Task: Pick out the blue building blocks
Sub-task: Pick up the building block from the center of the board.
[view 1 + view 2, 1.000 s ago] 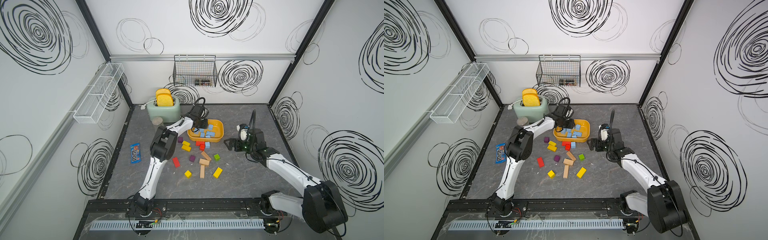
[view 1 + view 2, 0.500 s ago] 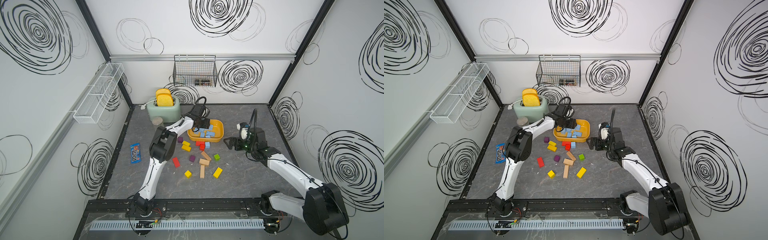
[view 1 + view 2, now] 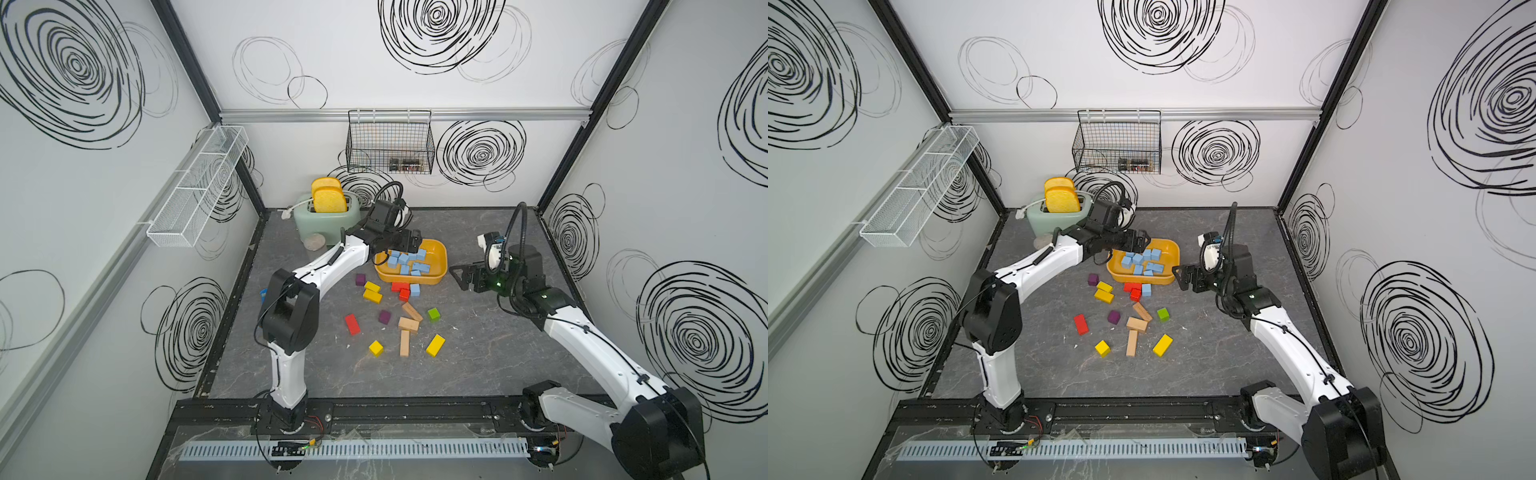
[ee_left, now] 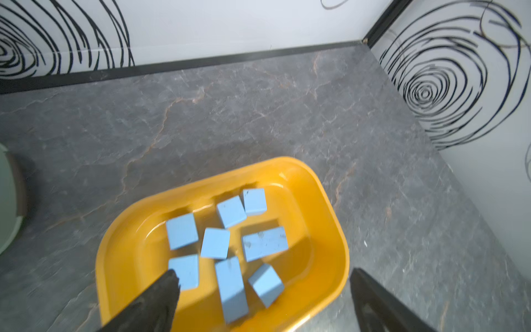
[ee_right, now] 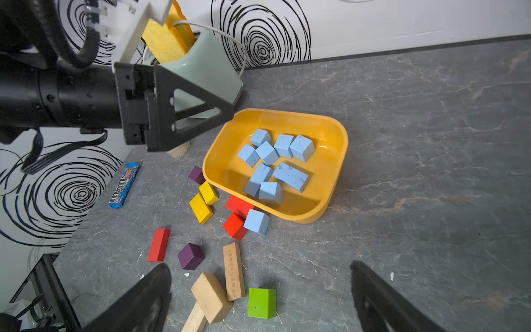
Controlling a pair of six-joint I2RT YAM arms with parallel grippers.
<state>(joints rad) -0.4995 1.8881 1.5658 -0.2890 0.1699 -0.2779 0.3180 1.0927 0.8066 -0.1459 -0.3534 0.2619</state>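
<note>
1. Well to the left of the yellow tray (image 3: 435,252), a candy packet (image 5: 124,185) lies flat on the table. The right wrist view shows it whole, but in both top views the left arm hides most of it
2. A pale green toaster (image 3: 328,220) stands behind the tray and to its left, with two yellow toast slices (image 3: 328,199) standing up out of it
3. The left gripper (image 3: 411,242) hovers over the tray's left end. The left wrist view shows its jaws spread wide with nothing between them
4. Eight blue building blocks (image 4: 215,243) lie loosely clustered inside the tray, several of them touching. The left wrist view shows only these and none of the blocks outside the tray
5. A ninth blue block (image 5: 256,221) sits on the table just outside the tray's front wall, touching a red block (image 5: 235,225). It shows in the right wrist view and both top views
6. In front of the tray are scattered yellow, purple, red and plain wooden blocks and a green block (image 5: 262,303)
7. The right gripper (image 3: 457,277) hangs to the right of the tray, apart from it and pointing toward it, its jaws wide and empty
</note>
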